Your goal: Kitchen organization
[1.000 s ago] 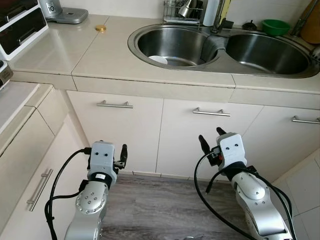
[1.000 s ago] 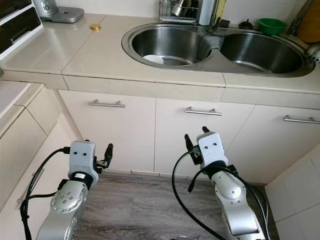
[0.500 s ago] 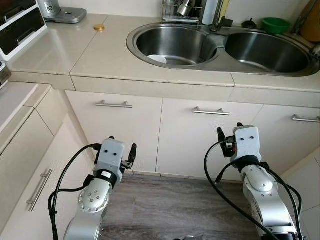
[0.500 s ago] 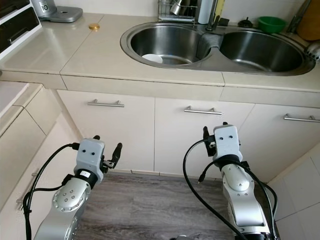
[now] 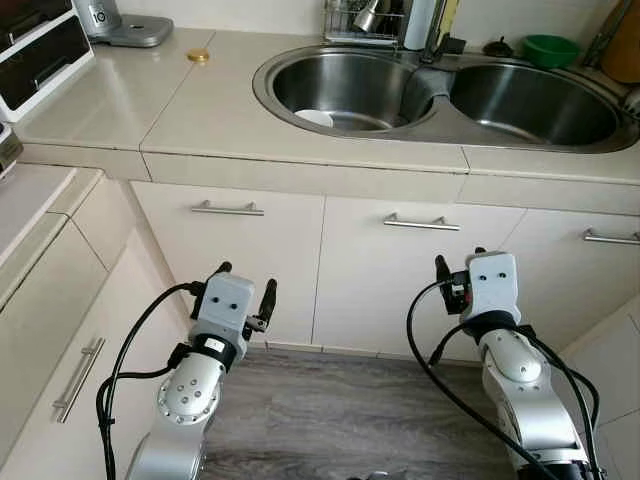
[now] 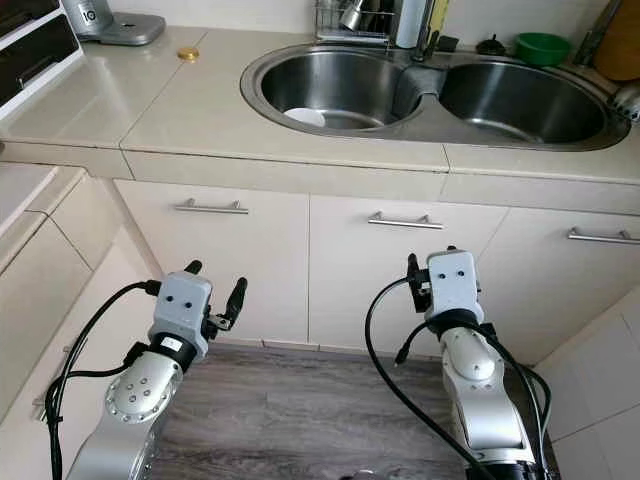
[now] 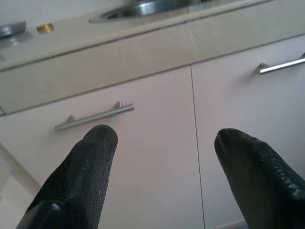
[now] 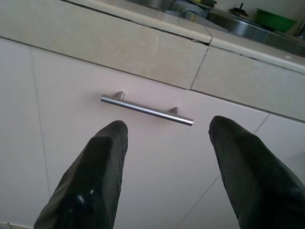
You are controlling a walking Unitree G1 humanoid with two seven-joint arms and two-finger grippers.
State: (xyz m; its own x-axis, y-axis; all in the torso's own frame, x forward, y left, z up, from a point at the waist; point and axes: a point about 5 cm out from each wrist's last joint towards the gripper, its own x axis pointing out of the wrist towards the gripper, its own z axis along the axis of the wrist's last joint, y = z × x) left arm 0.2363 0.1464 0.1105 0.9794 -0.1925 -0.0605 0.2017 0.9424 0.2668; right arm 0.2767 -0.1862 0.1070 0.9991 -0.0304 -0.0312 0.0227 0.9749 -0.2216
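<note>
Stainless steel forms the double-bowl sink (image 5: 440, 95) set into the beige stone surface (image 5: 190, 105), and we take that sink as our landmark. Inside its left bowl lies a white plate (image 5: 317, 118), low against the near wall. Behind the sink, between the two bowls, rises the tap (image 5: 432, 40), with a wire dish rack (image 5: 355, 22) just to the left of it. Beyond the right bowl sits a small green bowl (image 5: 552, 50). Well to the left of the sink, on the same surface, lies a small round gold lid (image 5: 198, 56), and farther left still a grey appliance base (image 5: 130, 28).

Below the sink run cream cabinet doors, each with a brushed metal bar handle: one under the left bowl (image 5: 228, 209), one under the middle (image 5: 421, 223) and one under the right end (image 5: 610, 238). Grey wood-look flooring (image 5: 330, 420) lies at the foot of them.

Our left pincer (image 5: 245, 287) is held below the sink's left side, in front of the cabinet door, its black fingers (image 7: 81, 176) spread apart and gripping nothing; the wrist view looks past them at the bar handle (image 7: 93, 117). Our right pincer (image 5: 458, 268) is held below the sink's right bowl, close to the door, its fingers (image 8: 95, 176) likewise spread and empty, with a bar handle (image 8: 146, 109) between and beyond them, not touched.
</note>
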